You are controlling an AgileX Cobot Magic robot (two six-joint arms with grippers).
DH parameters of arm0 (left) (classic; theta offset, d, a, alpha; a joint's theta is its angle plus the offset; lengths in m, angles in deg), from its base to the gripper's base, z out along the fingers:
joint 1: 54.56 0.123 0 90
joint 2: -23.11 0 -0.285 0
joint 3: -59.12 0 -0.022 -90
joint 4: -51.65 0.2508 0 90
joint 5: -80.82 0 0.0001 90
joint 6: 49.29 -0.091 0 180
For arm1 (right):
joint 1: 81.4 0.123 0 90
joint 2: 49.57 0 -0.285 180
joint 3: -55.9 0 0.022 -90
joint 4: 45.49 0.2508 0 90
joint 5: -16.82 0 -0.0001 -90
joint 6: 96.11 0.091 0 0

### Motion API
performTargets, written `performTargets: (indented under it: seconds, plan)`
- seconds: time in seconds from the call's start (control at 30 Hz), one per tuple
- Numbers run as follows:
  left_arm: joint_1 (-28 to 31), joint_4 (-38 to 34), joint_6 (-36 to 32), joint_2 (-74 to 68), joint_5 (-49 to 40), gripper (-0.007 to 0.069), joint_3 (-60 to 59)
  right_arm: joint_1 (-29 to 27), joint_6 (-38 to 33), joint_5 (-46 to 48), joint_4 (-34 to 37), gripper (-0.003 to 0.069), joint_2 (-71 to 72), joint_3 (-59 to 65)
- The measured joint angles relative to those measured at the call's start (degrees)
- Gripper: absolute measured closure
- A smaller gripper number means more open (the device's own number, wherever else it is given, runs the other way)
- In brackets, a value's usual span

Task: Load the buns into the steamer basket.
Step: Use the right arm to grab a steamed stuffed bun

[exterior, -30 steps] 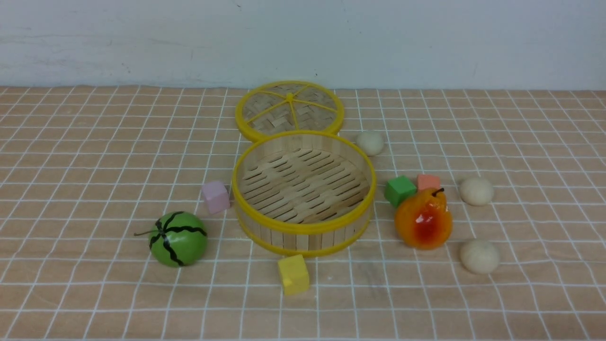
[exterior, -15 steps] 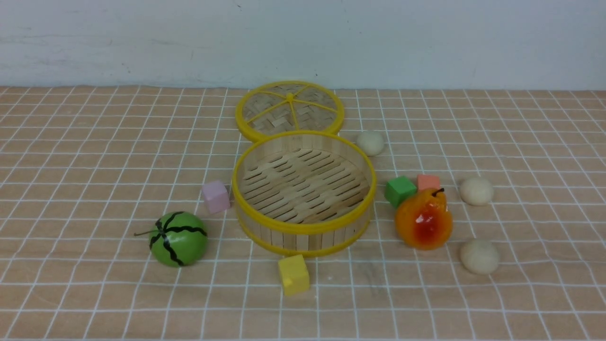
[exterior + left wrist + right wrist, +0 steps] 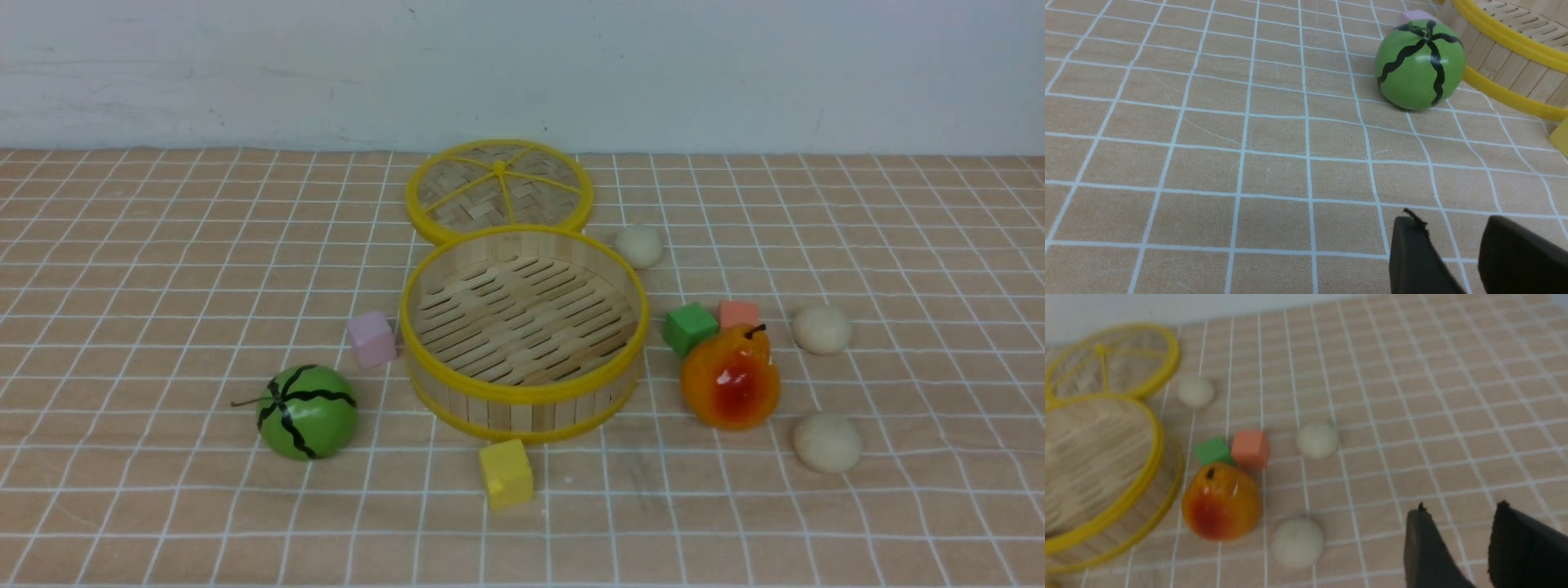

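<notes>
Buns (image 3: 827, 442) lie on the bench (image 3: 163, 245) right of the steamer basket (image 3: 522, 396), left tool (image 3: 1449, 220) and right tool (image 3: 1461, 508) slightly open and empty; the near bun may roll against the pear (image 3: 729, 377) if pinched off-centre.

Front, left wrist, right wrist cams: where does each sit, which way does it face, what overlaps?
Front: on the robot's side between the arms, facing forward over the steamer basket to the wall; no arm shows.
Left wrist: on the left arm, low over the cloth, facing the watermelon; left gripper tips show, open.
Right wrist: on the right arm, facing the buns and pear; right gripper tips show, open.
Shared: both wrist views catch the steamer basket.
</notes>
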Motion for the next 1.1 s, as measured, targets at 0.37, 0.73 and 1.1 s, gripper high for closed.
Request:
performTargets:
  seconds: [0.37, 0.73, 1.1]
  plan:
    - [0.0, 0.0, 0.0, 0.0, 0.0, 0.0386, 0.0, 5.8, -2.5, 11.5, 1.6, 0.0419, -24.0, -10.3]
    - [0.0, 0.0, 0.0, 0.0, 0.0, 0.0386, 0.0, 11.6, -2.7, 6.9, 0.2, 0.0418, -41.0, -17.7]
    - [0.0, 0.0, 0.0, 0.0, 0.0, 0.0386, 0.0, 11.6, -2.5, 2.1, -1.8, 0.0417, -50.6, -20.3]
